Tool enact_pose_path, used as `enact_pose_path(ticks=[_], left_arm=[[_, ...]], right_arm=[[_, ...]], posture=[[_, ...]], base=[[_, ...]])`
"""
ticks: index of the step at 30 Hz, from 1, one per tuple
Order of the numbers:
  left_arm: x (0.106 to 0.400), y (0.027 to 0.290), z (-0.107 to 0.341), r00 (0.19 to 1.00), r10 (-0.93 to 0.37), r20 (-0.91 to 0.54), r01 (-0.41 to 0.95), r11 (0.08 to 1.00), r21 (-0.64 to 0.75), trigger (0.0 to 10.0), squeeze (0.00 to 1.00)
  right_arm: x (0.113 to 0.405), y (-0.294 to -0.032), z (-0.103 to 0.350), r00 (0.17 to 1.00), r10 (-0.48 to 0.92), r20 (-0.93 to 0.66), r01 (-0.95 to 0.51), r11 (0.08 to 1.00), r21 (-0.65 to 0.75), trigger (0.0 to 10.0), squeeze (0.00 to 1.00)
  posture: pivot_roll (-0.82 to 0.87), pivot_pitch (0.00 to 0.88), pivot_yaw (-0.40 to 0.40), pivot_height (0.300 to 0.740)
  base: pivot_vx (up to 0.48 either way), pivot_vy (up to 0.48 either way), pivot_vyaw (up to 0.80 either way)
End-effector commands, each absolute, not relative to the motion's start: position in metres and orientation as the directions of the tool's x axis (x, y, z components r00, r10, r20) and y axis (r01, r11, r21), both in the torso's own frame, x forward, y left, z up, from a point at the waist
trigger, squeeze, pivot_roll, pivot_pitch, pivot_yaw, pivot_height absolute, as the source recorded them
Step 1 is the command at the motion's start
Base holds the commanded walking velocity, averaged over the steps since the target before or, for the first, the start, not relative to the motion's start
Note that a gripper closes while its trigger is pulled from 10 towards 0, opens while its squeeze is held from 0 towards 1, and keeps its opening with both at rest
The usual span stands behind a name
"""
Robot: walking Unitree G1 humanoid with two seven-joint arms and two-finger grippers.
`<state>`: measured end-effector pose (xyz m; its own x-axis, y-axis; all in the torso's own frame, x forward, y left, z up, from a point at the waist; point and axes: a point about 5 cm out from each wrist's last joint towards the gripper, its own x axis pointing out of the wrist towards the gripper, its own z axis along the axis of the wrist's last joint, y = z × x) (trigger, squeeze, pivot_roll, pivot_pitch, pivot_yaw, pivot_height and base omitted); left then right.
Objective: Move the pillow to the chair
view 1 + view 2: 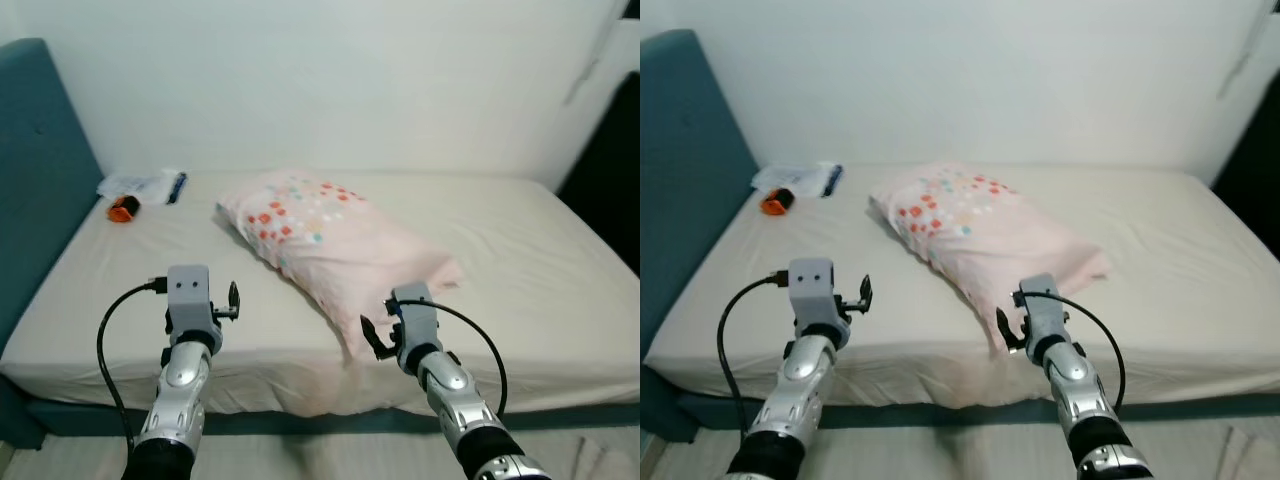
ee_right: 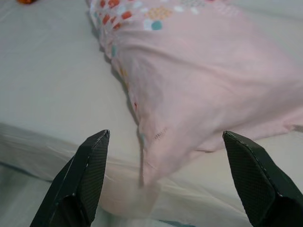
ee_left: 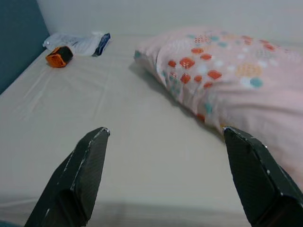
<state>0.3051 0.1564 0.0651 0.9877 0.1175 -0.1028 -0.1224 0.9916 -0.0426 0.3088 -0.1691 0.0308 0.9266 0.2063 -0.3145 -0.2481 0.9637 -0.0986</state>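
The pink pillow (image 1: 335, 240) lies slantwise across the middle of the bed (image 1: 520, 250), its flower-printed end toward the wall and its plain end reaching the near edge of the mattress. We hold our right gripper (image 2: 165, 182) spread wide just before that plain corner — not touching it, the fabric lying between and beyond the two fingers. Our left gripper (image 3: 165, 177) is likewise released, fingers wide apart, above bare sheet beside the pillow's printed end. Farther off beyond the left gripper, near the blue headboard (image 1: 35, 170), sit a small orange object (image 1: 123, 208) and a clear plastic packet (image 1: 145, 185), well apart from the pillow.
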Motion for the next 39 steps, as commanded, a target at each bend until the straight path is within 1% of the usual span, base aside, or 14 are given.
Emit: enact_pose_path(ticks=[1,7,28,39], left_arm=[[0.3039,0.1567,0.0631,0.988,0.112,-0.108,-0.117,0.992,-0.038,10.0,0.00],[0.3041,0.1563,0.0623,0.988,0.102,-0.114,-0.106,0.994,-0.025,10.0,0.00],[0.3085,0.1531,0.0646,0.990,0.078,-0.113,-0.081,0.996,-0.025,10.0,0.00],[0.3095,0.1507,0.0630,0.991,0.052,-0.120,-0.055,0.998,-0.017,10.0,0.00]], right_arm=[[0.3098,-0.1690,0.0319,0.930,0.199,-0.308,-0.234,0.969,-0.079,10.0,0.00],[0.3081,-0.1674,0.0271,0.923,0.185,-0.339,-0.224,0.971,-0.081,10.0,0.00],[0.3083,-0.1642,0.0251,0.921,0.171,-0.349,-0.212,0.974,-0.084,10.0,0.00],[0.3079,-0.1657,0.0247,0.926,0.151,-0.345,-0.189,0.979,-0.078,10.0,0.00]], posture=[[-0.09,0.000,-0.036,0.740],[-0.09,0.000,-0.027,0.740],[-0.09,0.000,-0.015,0.740],[-0.09,0.000,-0.004,0.740]], base=[[0.311,0.000,0.00],[0.292,0.000,0.00],[0.270,0.000,0.00],[0.000,0.000,0.00]])
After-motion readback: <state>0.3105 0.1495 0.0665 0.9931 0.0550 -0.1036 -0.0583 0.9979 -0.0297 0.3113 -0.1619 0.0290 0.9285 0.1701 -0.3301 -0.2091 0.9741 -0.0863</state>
